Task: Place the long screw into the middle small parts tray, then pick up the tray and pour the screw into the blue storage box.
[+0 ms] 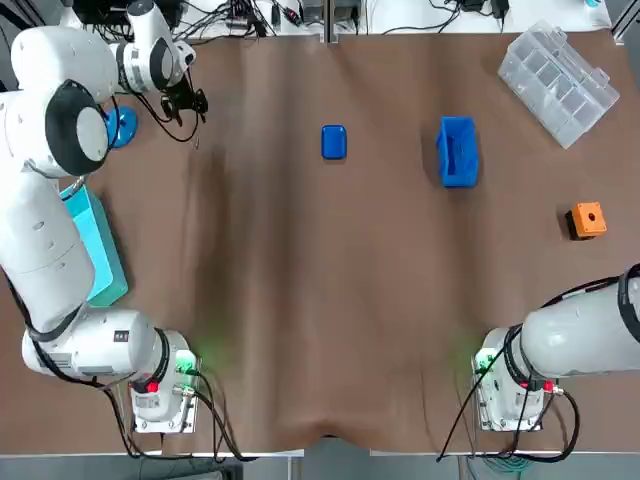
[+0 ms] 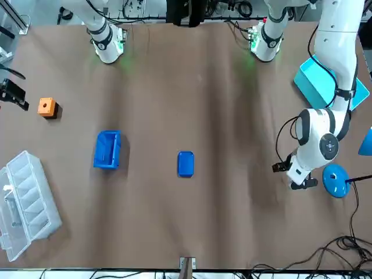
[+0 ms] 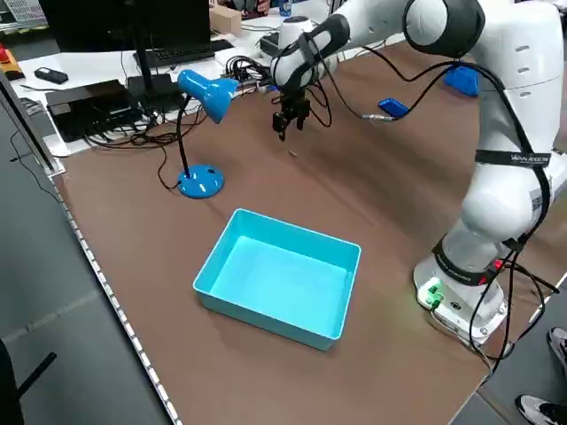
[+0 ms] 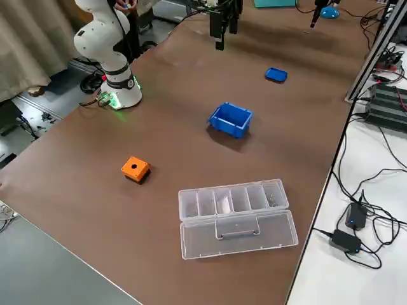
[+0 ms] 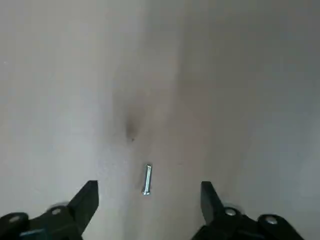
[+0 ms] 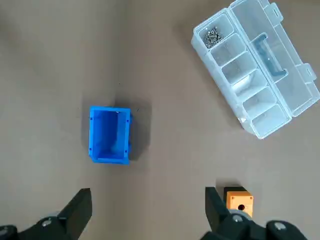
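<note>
**Screw on table under left gripper, not gripped**

Left gripper (image 1: pixel 190 105) is out at the far left corner of the table (image 1: pixel 300 300), hanging just above the brown cover. Fingers are spread wide with nothing between the pads. From the left wrist cam I see the long screw (image 5: pixel 146 179) lying flat on the cover in the gap between the two fingers, touching neither.

Screw look: thin bright-metal shank, slightly wider head at one end, and the shank runs roughly along the fingers rather than across the gap. It's barely a speck in the overhead view.

It sits near the base of the blue desk lamp (image 1: pixel 120 126) and well apart from the small blue parts tray (image 1: pixel 334 142), which is mid-table on the far side. The tray has rounded corners and looks empty to me. The blue storage box (image 1: pixel 458 151) is to the tray's right, open side up.

Right gripper (image 6: pixel 147 192) is held high, fingers apart, holding nothing. Its cam looks down on the storage box, a clear compartment organizer (image 6: pixel 257 65) and an orange block (image 6: pixel 239 200).

A cyan bin (image 1: pixel 95 245) sits at the left edge.
</note>
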